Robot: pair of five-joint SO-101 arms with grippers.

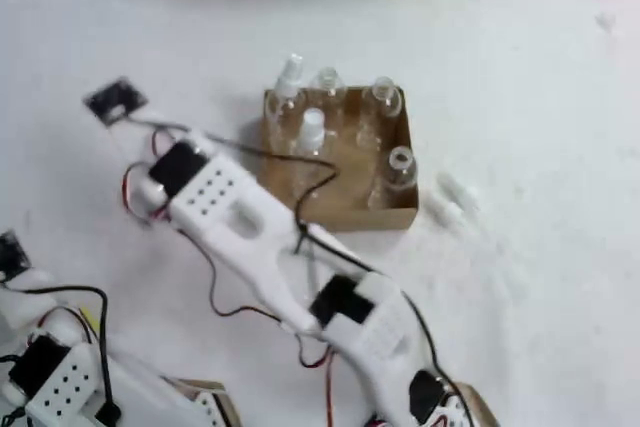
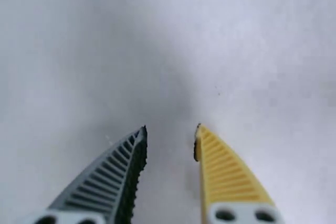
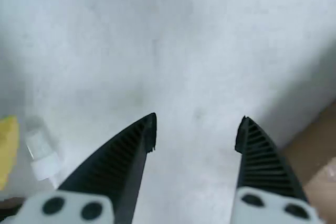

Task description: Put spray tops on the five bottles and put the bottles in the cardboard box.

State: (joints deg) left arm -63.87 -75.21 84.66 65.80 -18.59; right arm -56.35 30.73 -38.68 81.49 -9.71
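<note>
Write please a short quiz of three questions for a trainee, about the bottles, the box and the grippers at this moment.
1. How many bottles stand in the cardboard box?
2. True or false: every bottle in the box wears a spray top.
3. The right gripper is: A) open over the table, holding nothing; B) shut on a bottle; C) shut on a spray top.

Key: 1. Five. 2. False; three necks are bare. 3. A.
</note>
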